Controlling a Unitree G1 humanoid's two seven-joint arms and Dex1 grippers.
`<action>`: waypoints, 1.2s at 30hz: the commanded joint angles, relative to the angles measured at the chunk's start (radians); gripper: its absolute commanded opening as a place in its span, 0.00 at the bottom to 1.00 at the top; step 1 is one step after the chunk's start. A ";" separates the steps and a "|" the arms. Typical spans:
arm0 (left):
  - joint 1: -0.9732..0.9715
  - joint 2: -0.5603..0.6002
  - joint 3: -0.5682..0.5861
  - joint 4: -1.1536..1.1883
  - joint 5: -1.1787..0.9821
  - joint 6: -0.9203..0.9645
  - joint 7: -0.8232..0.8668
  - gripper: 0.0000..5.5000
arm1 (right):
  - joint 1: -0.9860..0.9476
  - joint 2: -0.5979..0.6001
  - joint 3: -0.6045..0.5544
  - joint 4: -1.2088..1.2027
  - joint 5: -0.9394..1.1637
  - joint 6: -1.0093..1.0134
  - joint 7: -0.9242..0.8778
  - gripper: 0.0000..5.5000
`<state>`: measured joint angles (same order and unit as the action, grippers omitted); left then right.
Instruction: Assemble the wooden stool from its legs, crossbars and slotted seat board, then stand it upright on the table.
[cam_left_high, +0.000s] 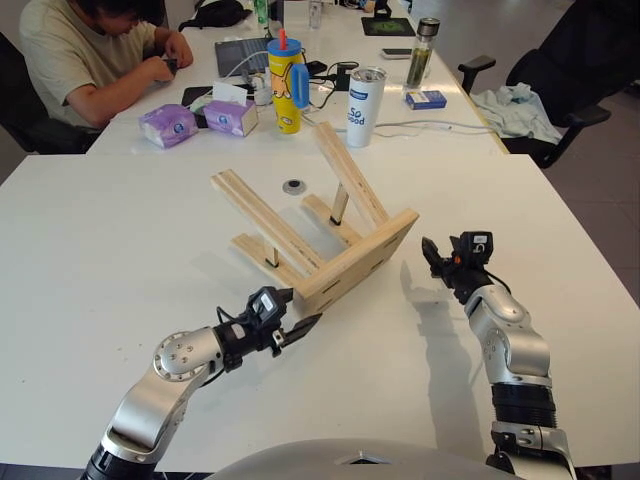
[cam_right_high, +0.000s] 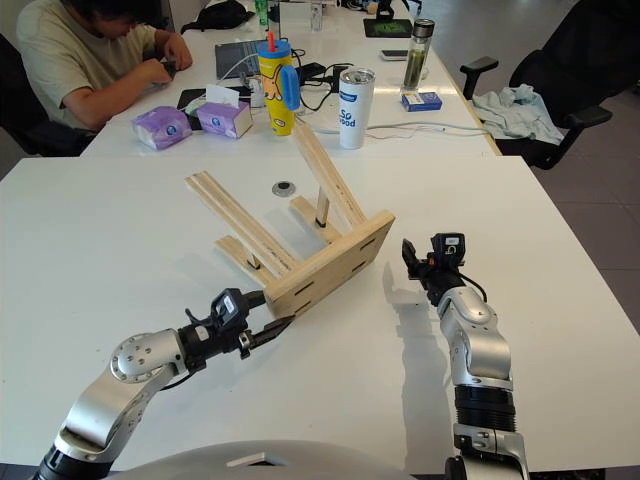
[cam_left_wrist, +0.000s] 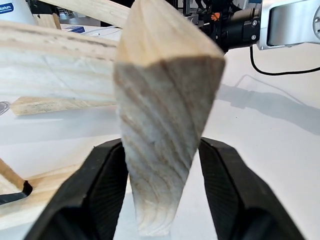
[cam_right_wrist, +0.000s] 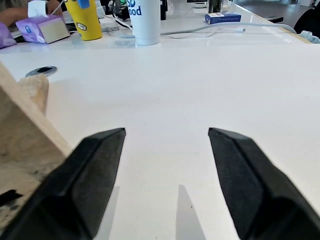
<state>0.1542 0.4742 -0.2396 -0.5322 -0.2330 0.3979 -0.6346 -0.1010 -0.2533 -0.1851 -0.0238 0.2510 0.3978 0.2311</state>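
The wooden stool lies on its side mid-table, its long legs (cam_left_high: 268, 213) pointing away from me and joined by short crossbars (cam_left_high: 339, 205). The slotted seat board (cam_left_high: 358, 260) stands on edge, tilted, nearest me. My left gripper (cam_left_high: 303, 308) is at the board's lower near corner, with its black fingers (cam_left_wrist: 105, 180) on either side of the wood (cam_left_wrist: 162, 125), still part open and closing on it. My right gripper (cam_left_high: 432, 252) hovers just right of the board's upper corner, open, with bare table between its fingers (cam_right_wrist: 95, 165); the board's edge (cam_right_wrist: 20, 130) is beside it.
A round grommet (cam_left_high: 294, 186) is set in the table behind the stool. On the far table stand a white tumbler (cam_left_high: 365, 105), a yellow cup (cam_left_high: 286, 85), tissue packs (cam_left_high: 168, 125), a bottle (cam_left_high: 422, 52) and cables. An office chair (cam_left_high: 560, 110) stands off the far right corner.
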 joint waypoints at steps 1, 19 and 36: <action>-0.025 -0.012 0.026 -0.001 -0.045 0.055 0.008 0.33 | -0.010 0.002 0.007 0.016 -0.009 -0.010 -0.001 0.56; -0.444 -0.257 0.419 0.043 -1.316 0.318 0.646 0.26 | -0.005 0.030 0.003 0.045 -0.007 -0.015 -0.022 0.56; -0.690 -0.103 0.613 0.408 -1.688 0.213 1.091 0.24 | -0.007 0.062 0.028 0.054 -0.027 -0.037 -0.037 0.56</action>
<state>-0.5197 0.3757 0.3188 -0.1393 -1.8747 0.6523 0.4580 -0.0988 -0.1977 -0.1662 0.0163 0.2347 0.3683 0.1991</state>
